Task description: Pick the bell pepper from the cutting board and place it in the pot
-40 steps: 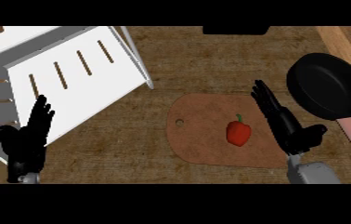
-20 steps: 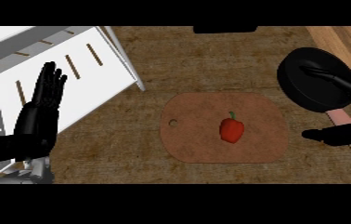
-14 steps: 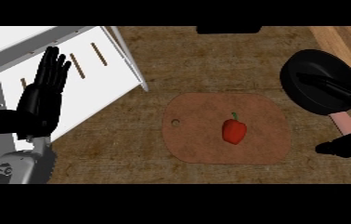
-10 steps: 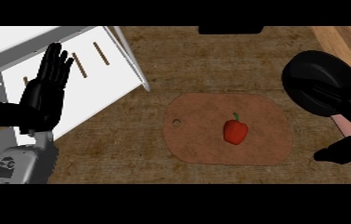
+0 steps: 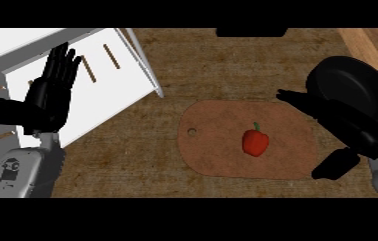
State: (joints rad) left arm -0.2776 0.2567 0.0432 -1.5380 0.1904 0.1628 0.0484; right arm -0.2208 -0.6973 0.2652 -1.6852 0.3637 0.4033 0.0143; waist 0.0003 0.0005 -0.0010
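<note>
- The right hand [image 5: 336,164] is coming back in from the view's right edge. Half a second ago only a sliver of it was showing there.
- Its fingers [image 5: 295,97] are stretching out straight and released, with the thumb well apart below them, and it is grasping nothing.
- Those fingers are reaching across the upper right corner of the cutting board [image 5: 214,150]. They are dark against the dark pot [image 5: 347,82], so where the hand ends and the pot begins is hard to tell.
- The bell pepper [image 5: 255,142] is lying untouched on the cutting board, right of its middle, with its green stem pointing toward the view's top. It is sitting left of the hand, near it but apart from both fingers and thumb.
- The pot is standing on the desk [image 5: 221,65] just beside the board's right end, partly cut off by the view's edge.
- The left hand [image 5: 50,92] is resting open, fingers up, at the view's left over a white slotted panel [image 5: 111,105]. It is showing higher in the view than it did two seconds ago.
- The return of the right hand is probably restarting the reach, and the grasp itself is not yet begun.
- The hand will likely need to travel left and down until fingers and thumb are bracketing the pepper.
- The carry to the pot is looking short, though the rounded pepper may be apt to roll under a glancing touch.
</note>
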